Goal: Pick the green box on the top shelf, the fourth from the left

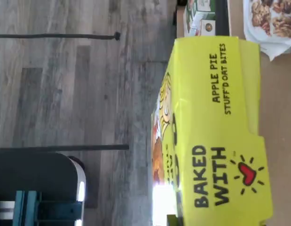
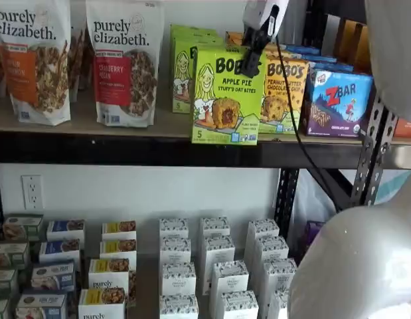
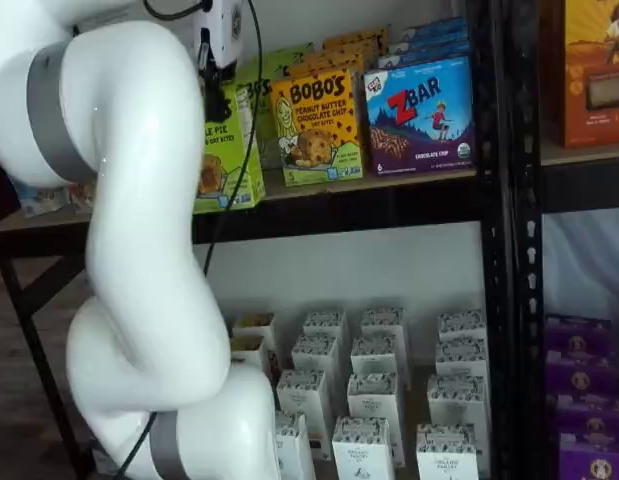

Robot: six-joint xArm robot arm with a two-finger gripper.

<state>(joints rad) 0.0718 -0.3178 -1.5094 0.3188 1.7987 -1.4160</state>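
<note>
The green box (image 2: 225,93), lime-green and marked "Bobo's Apple Pie", stands upright at the front edge of the top shelf (image 2: 125,149), forward of its row. In both shelf views my gripper (image 2: 250,60) comes down from above, its black fingers shut on the box's upper right part. In a shelf view my white arm hides most of the green box (image 3: 227,150), with the gripper (image 3: 214,95) at its top. The wrist view shows the green box (image 1: 216,132) close up, its "Baked with" top panel facing the camera, with grey wood floor beyond.
More green boxes (image 2: 182,66) stand behind to the left. An orange Bobo's box (image 2: 285,90) and a blue ZBar box (image 2: 336,103) sit to the right, granola bags (image 2: 125,60) to the left. Small white cartons (image 2: 212,266) fill the lower level. A dark upright (image 3: 504,200) borders the shelf's right end.
</note>
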